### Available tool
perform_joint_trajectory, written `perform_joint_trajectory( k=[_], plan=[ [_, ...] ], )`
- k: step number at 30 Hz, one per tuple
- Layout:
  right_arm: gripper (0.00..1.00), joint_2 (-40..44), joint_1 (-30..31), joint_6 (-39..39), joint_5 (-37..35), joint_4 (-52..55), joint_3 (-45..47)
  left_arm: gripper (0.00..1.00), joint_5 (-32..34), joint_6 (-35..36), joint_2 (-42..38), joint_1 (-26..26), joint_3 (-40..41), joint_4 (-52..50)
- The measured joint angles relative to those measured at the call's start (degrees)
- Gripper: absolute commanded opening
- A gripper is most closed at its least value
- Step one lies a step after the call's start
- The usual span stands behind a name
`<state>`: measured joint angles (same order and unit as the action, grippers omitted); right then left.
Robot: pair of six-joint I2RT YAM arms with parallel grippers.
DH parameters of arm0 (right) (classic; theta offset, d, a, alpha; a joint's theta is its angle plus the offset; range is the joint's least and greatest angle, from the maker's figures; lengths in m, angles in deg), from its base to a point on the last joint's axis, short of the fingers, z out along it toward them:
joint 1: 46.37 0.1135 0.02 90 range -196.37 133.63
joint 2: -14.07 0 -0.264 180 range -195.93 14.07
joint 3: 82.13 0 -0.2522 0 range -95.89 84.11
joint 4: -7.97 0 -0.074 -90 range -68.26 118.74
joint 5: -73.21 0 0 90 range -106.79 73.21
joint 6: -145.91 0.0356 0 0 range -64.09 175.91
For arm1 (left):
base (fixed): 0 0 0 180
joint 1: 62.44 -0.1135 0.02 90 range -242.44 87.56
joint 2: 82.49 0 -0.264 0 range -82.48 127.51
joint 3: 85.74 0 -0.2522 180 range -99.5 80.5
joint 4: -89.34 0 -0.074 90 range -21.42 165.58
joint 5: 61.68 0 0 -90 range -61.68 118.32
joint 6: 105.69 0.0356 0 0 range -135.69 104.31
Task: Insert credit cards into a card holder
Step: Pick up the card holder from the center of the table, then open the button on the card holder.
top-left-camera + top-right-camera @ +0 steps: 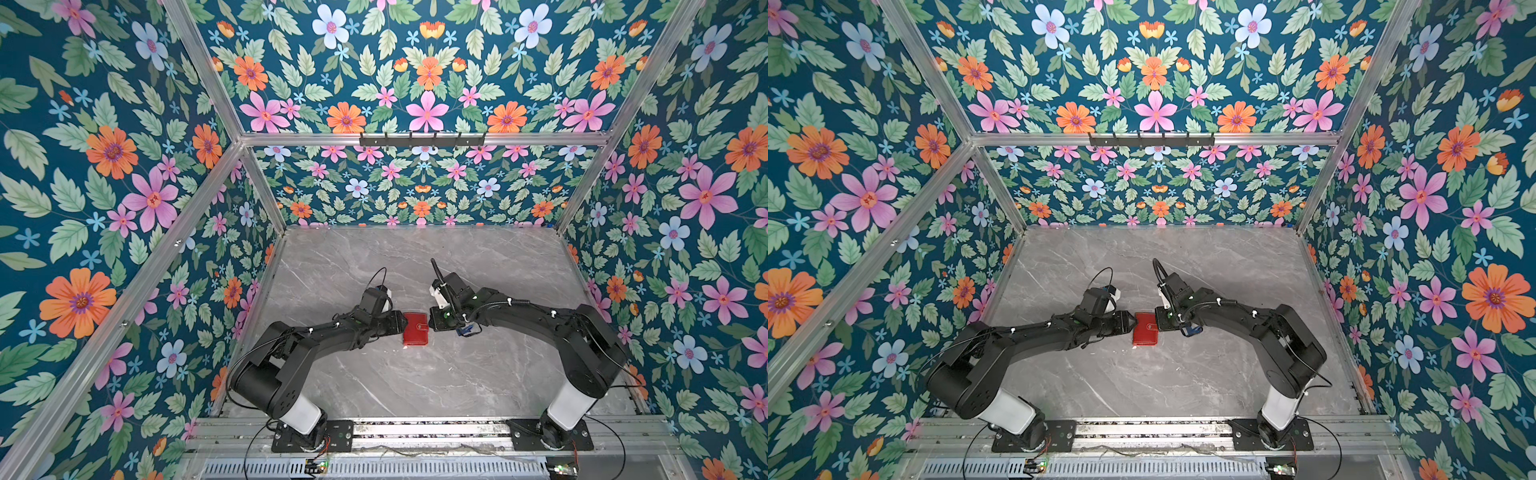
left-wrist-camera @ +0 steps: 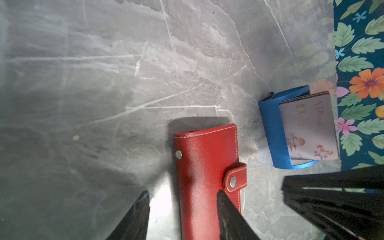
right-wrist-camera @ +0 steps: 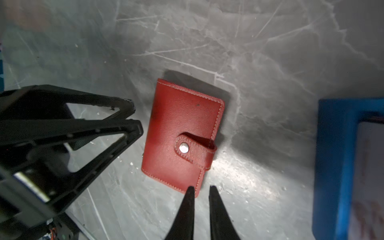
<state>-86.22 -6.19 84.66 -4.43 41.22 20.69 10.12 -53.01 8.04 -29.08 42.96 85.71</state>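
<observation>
Wallet (image 3: pixel 182 133) on the surface (image 3: pixel 270 62) is being flanked: left tool (image 2: pixel 183 191) held open, right tool (image 3: pixel 201 187) nearly closed at its corner, grip unclear.

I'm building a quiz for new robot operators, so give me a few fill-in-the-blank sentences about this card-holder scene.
1. The card holder lying on the table is coloured ___.
2. Its snap tab is fastened, so the holder is ___.
3. The front credit card stands in a ___ tray.
4. That card is printed with the letters ___.
Missing words: red; closed; blue; VIP.
</observation>
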Motion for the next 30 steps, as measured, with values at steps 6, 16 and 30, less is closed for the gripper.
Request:
perform_joint_trajectory(
  k=[6, 16, 30],
  plan=[
    [0.14, -4.24, 0.00, 1.46, 0.66, -2.89, -1.51, 0.50, -0.96, -0.48, 1.86, 0.33, -0.22, 1.46],
    [0.14, -7.56, -0.02, 2.95, 0.50, -3.85, -2.19, 0.43, -2.64, -1.66, 3.34, 0.92, 0.07, 4.85],
    [0.32, -4.79, 1.70, 3.48, -0.90, -3.91, -1.84, 0.00, -3.10, -3.19, 1.86, 1.88, -0.55, 4.31]
  ],
)
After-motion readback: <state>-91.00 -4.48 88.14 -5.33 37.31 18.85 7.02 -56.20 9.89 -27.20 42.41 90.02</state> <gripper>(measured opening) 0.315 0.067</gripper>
